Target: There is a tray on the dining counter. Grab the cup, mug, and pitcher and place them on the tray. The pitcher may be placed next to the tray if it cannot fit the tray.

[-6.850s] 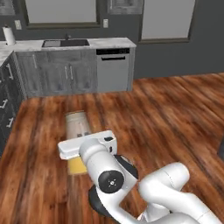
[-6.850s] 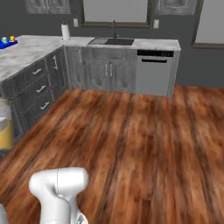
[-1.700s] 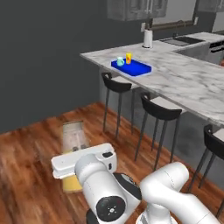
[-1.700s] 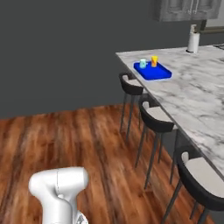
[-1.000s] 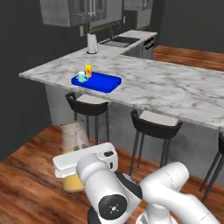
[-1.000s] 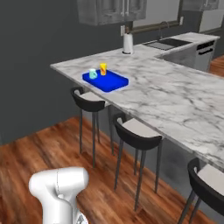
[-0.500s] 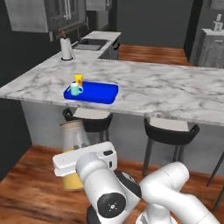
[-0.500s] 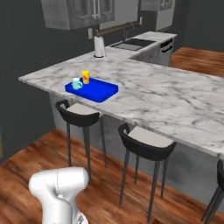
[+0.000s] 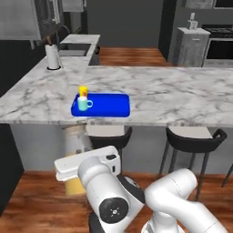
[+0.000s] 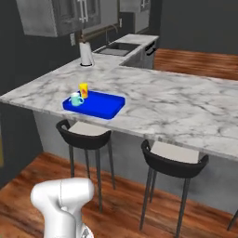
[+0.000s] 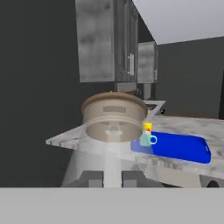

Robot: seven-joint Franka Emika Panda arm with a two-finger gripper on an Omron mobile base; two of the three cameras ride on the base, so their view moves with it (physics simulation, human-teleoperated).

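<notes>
We see our fingers (image 11: 113, 177) clamped on the pitcher (image 11: 114, 127), upright, lid toward twelve o'clock. The tray (image 9: 108, 105) lies lengthwise along the surface (image 9: 182, 95), holding mug (image 9: 83, 104) and cup (image 9: 83, 92).

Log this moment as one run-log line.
tool: shut on pitcher | cup, mug: on tray | next: place pitcher

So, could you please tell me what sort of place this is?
A rendered home kitchen: a long white marble counter with dark stools, grey cabinets and a sink behind.
</notes>
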